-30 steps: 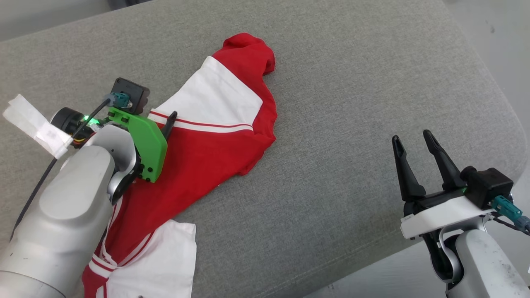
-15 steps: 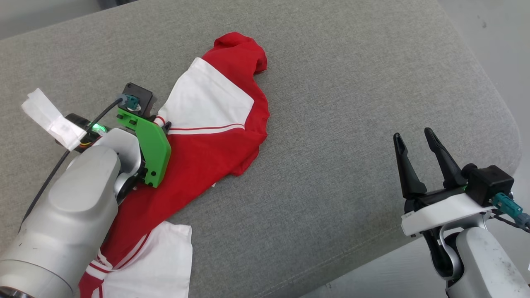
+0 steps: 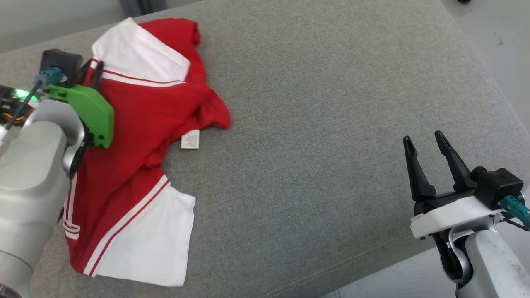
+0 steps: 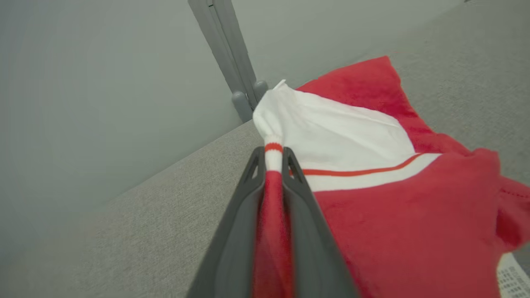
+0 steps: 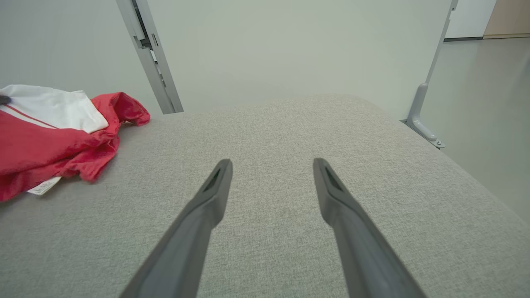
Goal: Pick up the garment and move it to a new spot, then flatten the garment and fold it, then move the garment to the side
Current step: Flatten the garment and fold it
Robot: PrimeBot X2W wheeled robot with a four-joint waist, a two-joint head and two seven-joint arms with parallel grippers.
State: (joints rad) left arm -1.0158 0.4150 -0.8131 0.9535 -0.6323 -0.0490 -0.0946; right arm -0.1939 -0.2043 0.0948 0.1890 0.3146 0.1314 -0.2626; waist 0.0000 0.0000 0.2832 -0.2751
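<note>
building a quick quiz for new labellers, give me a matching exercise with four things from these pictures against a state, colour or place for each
Things
1. left tool
2. right tool
3. garment
4. label

States, colours, places
a. open, over the bare grey cushion
b. red with white panels
c. shut on a pinched fold of cloth
d. small and white, at the garment's edge

Pairs: 1-c, 2-a, 3-b, 4-d
</note>
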